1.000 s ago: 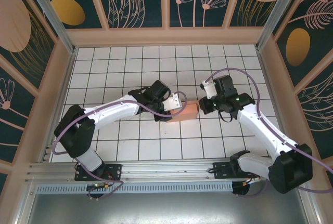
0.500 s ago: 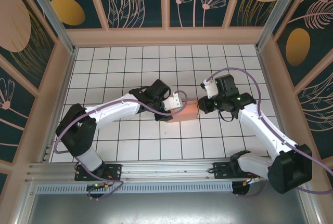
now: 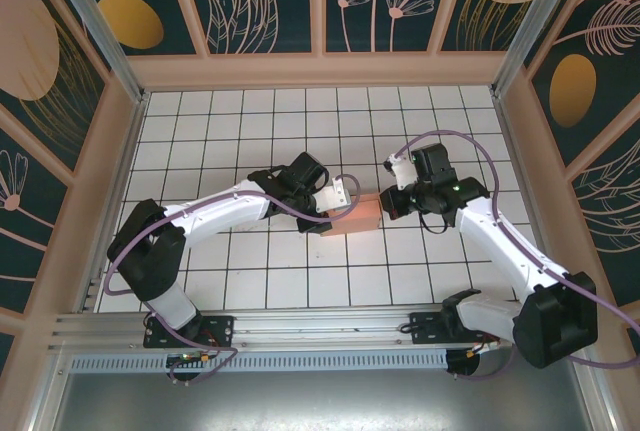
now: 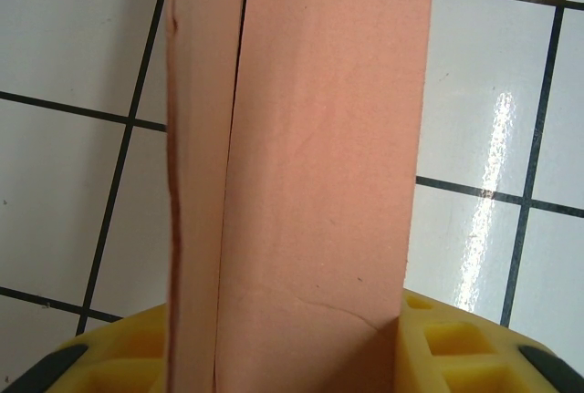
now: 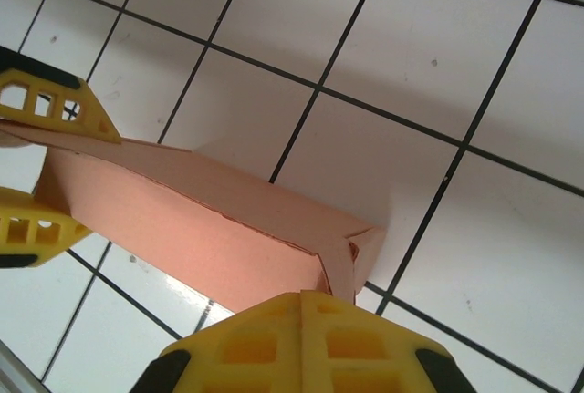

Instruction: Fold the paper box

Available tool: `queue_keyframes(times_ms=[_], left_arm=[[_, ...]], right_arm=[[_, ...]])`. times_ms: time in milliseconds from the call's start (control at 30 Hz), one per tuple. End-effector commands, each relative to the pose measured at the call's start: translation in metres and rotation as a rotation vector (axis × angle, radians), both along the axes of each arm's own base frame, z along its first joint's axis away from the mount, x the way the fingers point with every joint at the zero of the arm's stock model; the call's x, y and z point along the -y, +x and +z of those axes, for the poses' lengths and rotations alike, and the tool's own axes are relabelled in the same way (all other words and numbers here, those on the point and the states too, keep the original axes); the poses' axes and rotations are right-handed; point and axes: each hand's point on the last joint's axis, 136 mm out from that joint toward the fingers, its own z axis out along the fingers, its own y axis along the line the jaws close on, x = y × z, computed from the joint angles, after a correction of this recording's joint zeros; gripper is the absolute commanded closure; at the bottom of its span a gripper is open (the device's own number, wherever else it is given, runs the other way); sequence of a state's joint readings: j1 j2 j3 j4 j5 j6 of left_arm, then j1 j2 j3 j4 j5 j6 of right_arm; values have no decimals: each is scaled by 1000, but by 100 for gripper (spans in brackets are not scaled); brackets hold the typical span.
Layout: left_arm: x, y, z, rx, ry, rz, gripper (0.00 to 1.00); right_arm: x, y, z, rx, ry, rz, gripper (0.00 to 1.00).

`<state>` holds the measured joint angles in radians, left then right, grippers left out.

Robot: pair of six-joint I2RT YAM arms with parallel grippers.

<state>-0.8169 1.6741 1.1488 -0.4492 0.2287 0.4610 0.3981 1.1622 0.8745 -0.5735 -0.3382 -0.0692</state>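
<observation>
The paper box [image 3: 358, 217] is a salmon-pink card box, folded into a long narrow shape and held up above the white tiles mid-table. My left gripper [image 3: 342, 203] is shut on its left end. In the left wrist view the box [image 4: 319, 183] fills the gap between the yellow fingers [image 4: 456, 347], with an overlapping seam down its left side. My right gripper [image 5: 301, 338] is shut, its tips against the folded end flap at the right end of the box [image 5: 201, 220]. The left gripper's fingers [image 5: 55, 106] show at the far end.
White tiled floor [image 3: 250, 131] with dark grout lines, fenced by wooden walls [image 3: 320, 69] with patterned panels. Purple cables loop off both arms. Open tiles lie all round the box.
The right gripper has edged slightly left, closer against the box's right end. The left arm and the box stay put.
</observation>
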Motion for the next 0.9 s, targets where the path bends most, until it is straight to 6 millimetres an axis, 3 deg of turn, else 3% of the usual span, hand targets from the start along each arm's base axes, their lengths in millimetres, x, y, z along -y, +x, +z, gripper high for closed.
queue_keyframes(times_ms=[0, 400, 433, 533, 567, 600, 700, 867], left_arm=[[-9, -21, -32, -140, 71, 0, 68], [0, -11, -29, -143, 31, 71, 70], [0, -11, -29, -139, 31, 66, 70], [-3, -13, -30, -137, 41, 59, 70], [-4, -13, -31, -137, 48, 56, 70], [-5, -14, -32, -137, 51, 54, 69], [-7, -15, -33, -142, 60, 51, 70], [-6, -17, -34, -150, 58, 45, 70]], right_arm=[[3, 4, 0, 6, -6, -12, 100], [0, 4, 6, 10, 24, -57, 100], [1, 4, 6, 13, 22, -62, 98], [7, 9, 15, 44, 21, -101, 77], [11, 11, 19, 56, 28, -115, 65], [15, 15, 23, 65, 37, -131, 62], [22, 20, 25, 53, 69, -149, 58], [20, 22, 13, 20, 48, -115, 58]])
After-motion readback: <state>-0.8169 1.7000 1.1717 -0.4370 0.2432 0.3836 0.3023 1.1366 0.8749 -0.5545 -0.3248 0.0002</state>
